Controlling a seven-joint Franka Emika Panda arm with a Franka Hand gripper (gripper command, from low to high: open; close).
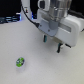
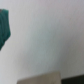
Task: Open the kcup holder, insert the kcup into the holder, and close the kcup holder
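Note:
The kcup [image 1: 20,62] is a tiny white pod with a green-and-blue lid, lying on the white table toward the exterior view's lower left. My white gripper [image 1: 52,43] hangs above the table toward the exterior view's upper right, well apart from the pod. Its two dark fingertips [image 1: 60,48] stand apart with nothing between them, so it is open. I cannot make out the kcup holder in either view. The wrist view shows no fingers and no pod.
Blurred dark shapes [image 1: 10,19] and cables line the back edge at the exterior view's upper left. In the wrist view a teal shape [image 2: 5,30] sits at one edge of the white surface, and a tan patch [image 2: 40,80] at another.

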